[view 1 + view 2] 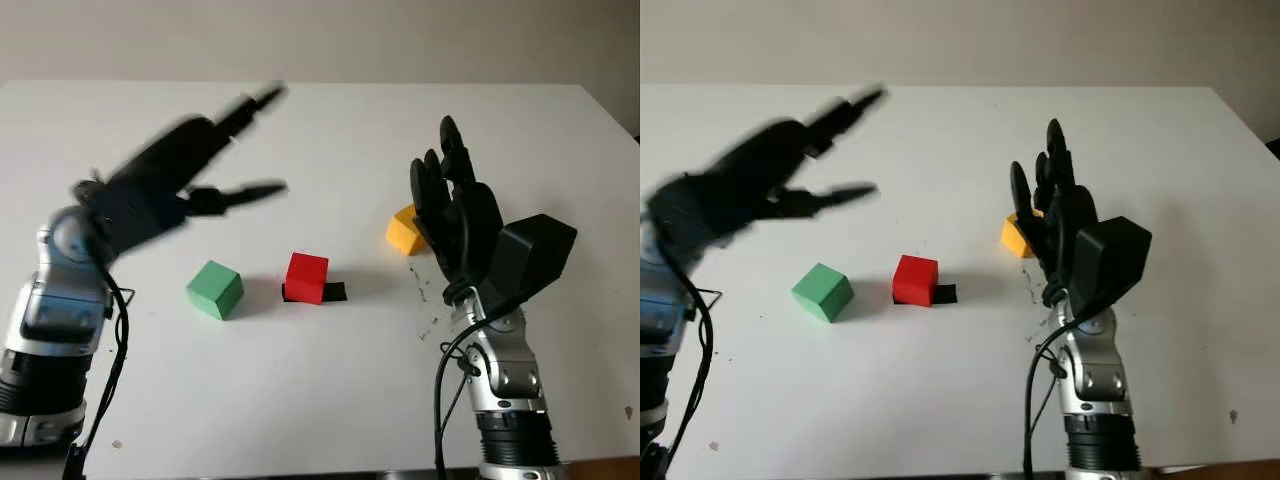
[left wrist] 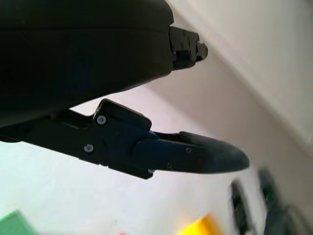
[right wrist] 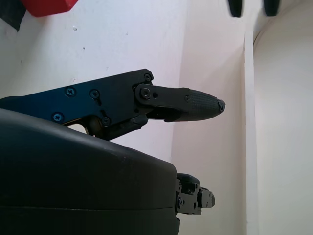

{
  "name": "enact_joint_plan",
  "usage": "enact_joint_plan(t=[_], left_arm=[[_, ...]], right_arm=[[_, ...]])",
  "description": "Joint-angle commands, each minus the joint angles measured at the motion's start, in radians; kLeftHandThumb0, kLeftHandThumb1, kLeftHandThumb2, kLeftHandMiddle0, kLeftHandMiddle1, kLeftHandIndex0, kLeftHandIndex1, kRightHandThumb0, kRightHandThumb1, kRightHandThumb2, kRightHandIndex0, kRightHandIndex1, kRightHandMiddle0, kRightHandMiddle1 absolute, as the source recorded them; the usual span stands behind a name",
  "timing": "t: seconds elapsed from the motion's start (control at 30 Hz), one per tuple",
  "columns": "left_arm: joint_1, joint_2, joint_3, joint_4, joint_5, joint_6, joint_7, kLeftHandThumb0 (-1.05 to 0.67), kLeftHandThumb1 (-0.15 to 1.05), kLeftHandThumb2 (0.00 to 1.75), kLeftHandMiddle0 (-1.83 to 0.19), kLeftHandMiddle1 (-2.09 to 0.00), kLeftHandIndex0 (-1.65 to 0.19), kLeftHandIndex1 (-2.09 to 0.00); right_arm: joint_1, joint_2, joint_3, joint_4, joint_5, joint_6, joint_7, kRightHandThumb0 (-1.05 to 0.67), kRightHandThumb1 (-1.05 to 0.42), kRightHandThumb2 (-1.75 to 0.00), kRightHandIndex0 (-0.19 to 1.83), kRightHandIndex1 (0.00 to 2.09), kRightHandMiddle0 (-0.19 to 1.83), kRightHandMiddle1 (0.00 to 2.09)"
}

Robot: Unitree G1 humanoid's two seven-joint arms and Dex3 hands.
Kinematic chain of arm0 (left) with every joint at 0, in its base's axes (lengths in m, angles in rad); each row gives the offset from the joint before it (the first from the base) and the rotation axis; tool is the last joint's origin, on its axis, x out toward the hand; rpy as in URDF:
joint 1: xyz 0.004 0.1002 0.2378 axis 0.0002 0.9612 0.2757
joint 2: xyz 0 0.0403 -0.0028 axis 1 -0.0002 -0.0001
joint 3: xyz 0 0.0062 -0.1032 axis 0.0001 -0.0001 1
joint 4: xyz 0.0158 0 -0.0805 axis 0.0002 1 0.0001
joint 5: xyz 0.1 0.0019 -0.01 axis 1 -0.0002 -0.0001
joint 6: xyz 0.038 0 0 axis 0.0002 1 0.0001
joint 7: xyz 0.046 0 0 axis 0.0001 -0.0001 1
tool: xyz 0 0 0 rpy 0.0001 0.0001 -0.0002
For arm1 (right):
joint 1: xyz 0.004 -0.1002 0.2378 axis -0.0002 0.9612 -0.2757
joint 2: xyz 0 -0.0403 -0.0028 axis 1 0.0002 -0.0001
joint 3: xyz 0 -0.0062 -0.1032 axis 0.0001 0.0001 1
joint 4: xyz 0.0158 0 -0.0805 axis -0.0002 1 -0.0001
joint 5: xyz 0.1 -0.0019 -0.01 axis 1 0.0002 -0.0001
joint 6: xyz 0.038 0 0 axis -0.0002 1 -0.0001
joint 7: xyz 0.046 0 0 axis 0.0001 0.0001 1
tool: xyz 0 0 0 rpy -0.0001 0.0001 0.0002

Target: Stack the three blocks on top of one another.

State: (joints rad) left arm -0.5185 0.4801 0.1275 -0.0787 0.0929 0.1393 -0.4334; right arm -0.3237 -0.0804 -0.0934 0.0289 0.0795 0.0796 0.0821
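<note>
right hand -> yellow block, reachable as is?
Probably yes. The right hand, open, is raised just in front of the yellow block, partly hiding it. Nothing else crowds that block.

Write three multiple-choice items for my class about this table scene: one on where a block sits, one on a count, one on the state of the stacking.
1. Which block sits between the other two?
A. green block
B. red block
C. yellow block

2. How many blocks are on the table?
A. two
B. three
C. four

3. How far along is the stack?
A. all stacked
B. two stacked
C. none stacked

Answers: 1 B, the red block lies between the green block and the yellow block. 2 B, three show on the table. 3 C, each lies apart; the left hand and right hand are open, above the table.
</note>
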Motion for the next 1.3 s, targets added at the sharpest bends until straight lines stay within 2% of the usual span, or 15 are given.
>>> enact_joint_plan(t=[0.0,0.1,0.23,0.33,0.57,0.7,0.87,1.27], left_arm=[[0.003,-0.039,0.059,0.032,-0.058,-0.012,0.053,-0.75,1.05,0.42,-0.04,-0.08,-0.07,-0.09],[0.026,-0.095,0.113,0.106,-0.15,-0.058,0.107,-0.68,1.05,0.4,-0.07,-0.08,-0.07,-0.08],[0.055,-0.136,0.134,0.164,-0.197,-0.123,0.157,-0.62,1.05,0.42,-0.1,-0.07,-0.07,-0.08],[0.088,-0.161,0.14,0.221,-0.208,-0.198,0.191,-0.61,1.05,0.5,-0.11,-0.06,-0.07,-0.07],[0.115,-0.183,0.133,0.298,-0.186,-0.276,0.284,-0.63,1.05,0.51,-0.11,-0.06,-0.08,-0.07],[0.11,-0.172,0.127,0.325,-0.177,-0.295,0.292,-0.63,1.05,0.5,-0.12,-0.06,-0.09,-0.07],[0.111,-0.165,0.121,0.318,-0.167,-0.29,0.298,-0.63,1.05,0.49,-0.11,-0.05,-0.08,-0.07],[0.112,-0.154,0.118,0.307,-0.166,-0.278,0.295,-0.62,1.05,0.5,-0.1,-0.06,-0.08,-0.06]], right_arm=[[-0.055,-0.069,-0.01,-0.013,-0.021,0.001,0.02,-0.6,-1.05,-0.38,-0.07,0.04,-0.02,0.05],[-0.114,-0.186,-0.015,0.016,-0.058,-0.024,0.095,-0.63,-1.05,-0.31,-0.03,0.06,0.02,0.07],[-0.185,-0.295,-0.018,0.069,-0.056,-0.014,0.198,-0.63,-1.04,-0.14,-0.02,0.06,0.04,0.08],[-0.259,-0.442,0.029,0.143,-0.146,-0.073,0.308,-0.61,-0.98,-0.06,0.01,0.07,0.06,0.09],[-0.413,-0.629,0.171,0.333,-0.366,-0.256,0.427,-0.63,-0.84,-0.03,0.15,0.13,0.21,0.14],[-0.485,-0.69,0.265,0.417,-0.484,-0.379,0.482,-0.62,-0.82,-0.04,0.15,0.1,0.23,0.13],[-0.536,-0.724,0.358,0.461,-0.61,-0.493,0.506,-0.55,-0.81,-0.05,0.12,0.08,0.24,0.11],[-0.593,-0.713,0.456,0.609,-0.763,-0.669,0.41,-0.44,-0.83,-0.05,0.13,0.06,0.32,0.08]])
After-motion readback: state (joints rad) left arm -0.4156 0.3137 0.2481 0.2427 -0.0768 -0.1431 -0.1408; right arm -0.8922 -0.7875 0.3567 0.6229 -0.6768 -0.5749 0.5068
